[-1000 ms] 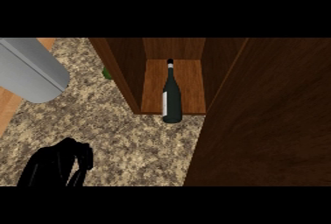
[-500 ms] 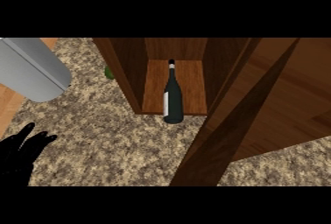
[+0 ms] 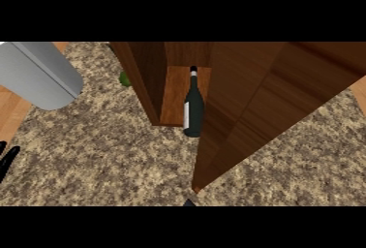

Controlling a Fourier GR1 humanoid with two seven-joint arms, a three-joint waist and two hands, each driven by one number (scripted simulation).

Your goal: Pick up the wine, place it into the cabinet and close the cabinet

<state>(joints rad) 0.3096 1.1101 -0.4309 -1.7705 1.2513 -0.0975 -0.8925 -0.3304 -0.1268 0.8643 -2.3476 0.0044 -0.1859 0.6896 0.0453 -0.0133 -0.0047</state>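
Head view shows me the wine (image 3: 192, 109) inside the cabinet (image 3: 146, 82), long axis front-to-back, door (image 3: 265, 106) half-swung across it, left hand (image 3: 7, 157) open at the counter's (image 3: 107, 160) left edge, right-hand fingers indeterminable.

Cabinet door (image 3: 265, 106) swung across the opening; speckled counter (image 3: 107, 160) left lies open

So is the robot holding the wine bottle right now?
No. The wine bottle lies alone in the cabinet. The left robot hand at the edge holds nothing; the right one is out of sight.
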